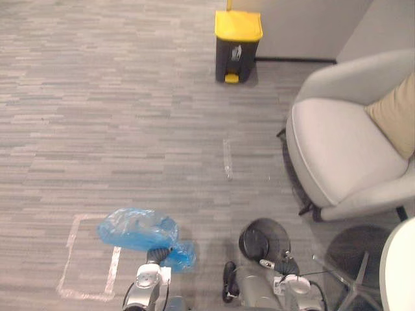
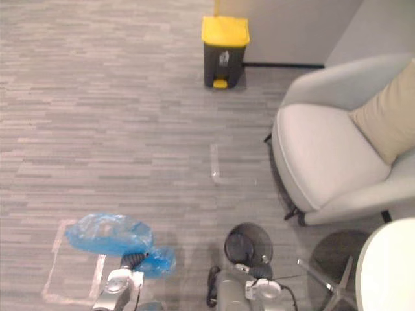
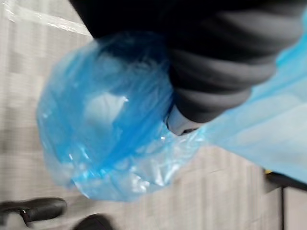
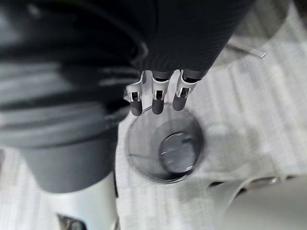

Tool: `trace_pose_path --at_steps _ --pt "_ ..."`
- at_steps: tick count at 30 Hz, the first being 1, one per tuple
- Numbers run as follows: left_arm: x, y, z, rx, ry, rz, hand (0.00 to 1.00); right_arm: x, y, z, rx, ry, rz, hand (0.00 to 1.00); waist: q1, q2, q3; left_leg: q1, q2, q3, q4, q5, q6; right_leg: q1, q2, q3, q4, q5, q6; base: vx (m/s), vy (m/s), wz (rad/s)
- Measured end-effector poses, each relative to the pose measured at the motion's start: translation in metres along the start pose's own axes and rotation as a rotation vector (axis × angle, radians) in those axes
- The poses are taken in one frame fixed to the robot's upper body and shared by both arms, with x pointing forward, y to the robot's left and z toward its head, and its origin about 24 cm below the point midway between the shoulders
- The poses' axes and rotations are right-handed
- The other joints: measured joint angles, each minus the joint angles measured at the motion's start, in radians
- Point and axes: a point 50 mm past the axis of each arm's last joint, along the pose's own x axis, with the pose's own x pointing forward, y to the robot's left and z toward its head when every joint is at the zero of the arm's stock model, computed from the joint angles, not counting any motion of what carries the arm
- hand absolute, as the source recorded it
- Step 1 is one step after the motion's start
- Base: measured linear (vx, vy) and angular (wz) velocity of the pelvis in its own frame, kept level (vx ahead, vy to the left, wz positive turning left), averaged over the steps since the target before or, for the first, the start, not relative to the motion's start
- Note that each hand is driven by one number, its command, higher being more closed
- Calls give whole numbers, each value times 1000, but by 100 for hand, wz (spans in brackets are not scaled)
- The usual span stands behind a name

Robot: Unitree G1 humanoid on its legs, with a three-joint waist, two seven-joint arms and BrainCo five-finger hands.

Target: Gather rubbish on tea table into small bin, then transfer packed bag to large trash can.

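At the left hand [image 1: 155, 253] sits the blue bag [image 1: 133, 228]. The fingers are buried in plastic, closed on the bag. The bag is crumpled and translucent and lies crosswise, with its fat end to the left. The right hand [image 4: 157, 98] hangs with fingers relaxed over the small bin [image 4: 130, 143].
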Motion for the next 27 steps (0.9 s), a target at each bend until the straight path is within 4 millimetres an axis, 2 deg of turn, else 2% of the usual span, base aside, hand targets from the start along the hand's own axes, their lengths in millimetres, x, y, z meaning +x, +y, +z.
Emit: trace_pose_path --at_steps 2,4,5,6,7,8,9,10,11,12,13,14,15,16,17,18,19,20,21,22,23,24,25,27 --pt "1 0 3 -4 -9 1 100 2 6 8 10 -17 11 0 15 -24 14 -73 -5 26 -39 -40 19 58 -19 39 -40 1 1 396 47 -57" --pt "3 -2 6 -4 -17 -4 100 3 10 11 29 -24 14 0 17 -36 20 -128 -24 16 -176 -39 14 111 -48 53 -75 -4 8 315 108 -31" --pt "4 -5 10 -7 -27 -11 100 3 7 12 43 -24 1 0 17 -42 23 -156 -50 2 -319 -9 5 148 -71 67 -97 -19 37 435 259 -24" --pt "4 -8 10 -11 -25 -18 100 3 2 10 43 -17 -15 0 19 -37 20 -166 -74 -44 -494 80 -6 178 -80 77 -117 -41 78 366 230 -26" --pt "4 -9 8 -13 -19 -21 100 4 -3 9 35 -13 -25 0 19 -24 13 -167 -75 -63 -569 127 -13 184 -76 83 -121 -49 93 365 308 -53" --pt "3 -8 3 -8 5 -20 100 4 -6 3 22 15 -32 0 35 -12 3 -160 -84 -85 -594 276 21 190 -78 126 -118 -81 137 294 256 -36" --pt "5 -2 1 9 17 -10 100 3 0 1 27 26 -18 0 29 -44 -3 -154 -123 -70 -590 239 26 200 -118 137 -121 -82 139 378 307 -28" --pt "5 -1 2 14 15 -8 100 2 0 -2 29 33 -16 0 29 -55 -5 -154 -136 -63 -584 219 35 199 -134 143 -114 -85 144 466 311 7" --pt "6 2 4 28 8 -7 100 0 0 -7 29 50 -18 0 32 -63 -8 -149 -159 -49 -566 188 43 191 -160 159 -72 -85 150 474 304 -9" --pt "6 2 4 33 8 -11 100 0 0 -8 29 54 -16 0 34 -63 -7 -119 -174 -33 -559 158 66 166 -180 184 21 -83 158 391 253 -17" --pt "6 3 2 35 13 -12 100 0 0 -8 29 55 -15 0 35 -63 -7 -103 -180 -27 -561 150 68 152 -186 196 67 -81 166 394 221 -31" --pt "3 2 -3 46 28 -22 100 0 3 -8 30 56 -8 0 32 -59 -5 -43 -186 -8 -573 122 82 80 -198 229 265 -44 227 393 176 -23" --pt "2 3 -4 69 30 -31 100 -1 5 -10 33 60 -2 0 26 -56 -3 4 -190 -6 -586 101 88 18 -196 247 436 -30 261 471 193 -14" --pt "2 4 -4 74 29 -31 100 -2 7 -10 35 60 1 0 23 -57 -4 21 -193 -8 -593 94 92 -10 -191 248 496 -41 252 311 82 6" --pt "3 5 -4 76 28 -28 100 -2 9 -10 38 59 7 0 16 -56 -3 55 -195 -12 -610 83 93 -65 -176 241 587 -69 226 374 39 10" --pt "3 5 -3 76 25 -28 100 -2 12 -8 35 53 14 0 9 -49 1 108 -195 -18 -643 75 93 -129 -150 215 622 -104 185 460 7 16" --pt "4 4 0 73 18 -29 100 -1 11 -6 34 42 14 0 5 -44 5 164 -192 -20 -683 75 94 -176 -123 179 571 -129 151 466 -26 15" --pt "5 4 1 72 14 -30 100 -1 10 -6 33 41 12 0 4 -42 7 180 -190 -23 -695 74 94 -188 -114 167 543 -134 141 407 -82 22" --pt "8 2 7 72 -1 -33 100 0 9 -3 30 34 10 0 -3 -38 10 217 -181 -31 -725 74 94 -224 -86 133 441 -136 126 404 -124 34" --pt "11 2 14 73 -22 -34 100 1 9 0 30 25 11 0 -9 -35 13 248 -169 -39 -755 72 89 -254 -57 111 265 -88 117 402 -135 36" --pt "11 2 15 73 -26 -34 100 2 10 2 30 20 12 0 -11 -36 13 257 -167 -42 -764 69 85 -257 -52 109 206 -59 117 432 -153 54" --pt "13 6 16 85 -29 -27 100 0 8 -5 26 41 9 0 -22 -55 16 297 -180 -68 -787 47 44 -233 -49 98 31 146 93 471 -156 33" --pt "13 2 14 79 -12 -35 100 2 2 -4 10 46 -4 0 -25 -22 18 322 -145 -96 -802 39 20 -212 -19 84 38 142 55 565 -181 17" --pt "12 3 9 83 5 -34 100 4 0 0 13 32 -8 0 -25 -17 16 324 -132 -102 -794 52 5 -217 -6 81 71 97 36 433 -161 -6"
